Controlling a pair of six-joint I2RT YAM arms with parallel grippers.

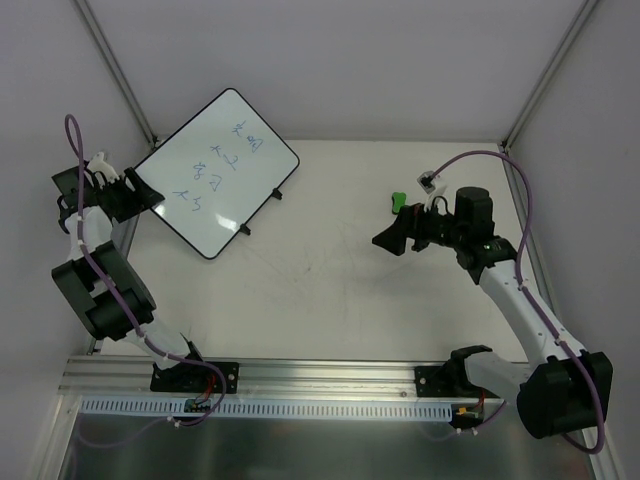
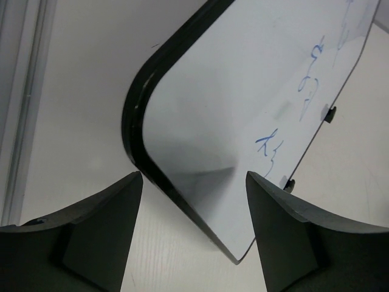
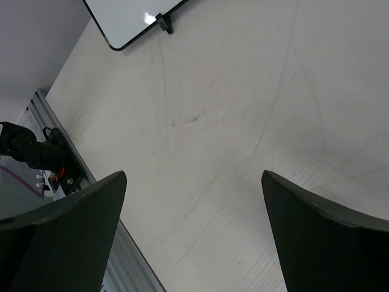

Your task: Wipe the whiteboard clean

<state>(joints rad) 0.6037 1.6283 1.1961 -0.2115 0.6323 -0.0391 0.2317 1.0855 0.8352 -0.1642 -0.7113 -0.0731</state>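
Observation:
The whiteboard (image 1: 218, 170) lies at the back left of the table, turned diagonally, with blue handwriting on it. My left gripper (image 1: 143, 195) is open at its left corner. In the left wrist view the board's black-rimmed corner (image 2: 243, 91) reaches between the spread fingers of the gripper (image 2: 194, 182) without touching them. My right gripper (image 1: 392, 238) is open and empty above the bare table at mid right, pointing left. In the right wrist view its gripper (image 3: 194, 182) frames only tabletop, with a board corner (image 3: 130, 18) far off. A small green eraser (image 1: 398, 200) lies just behind the right gripper.
Grey walls and slanted metal frame posts (image 1: 115, 70) close in the back and sides. An aluminium rail (image 1: 300, 375) runs along the near edge with both arm bases on it. Purple cables loop off both arms.

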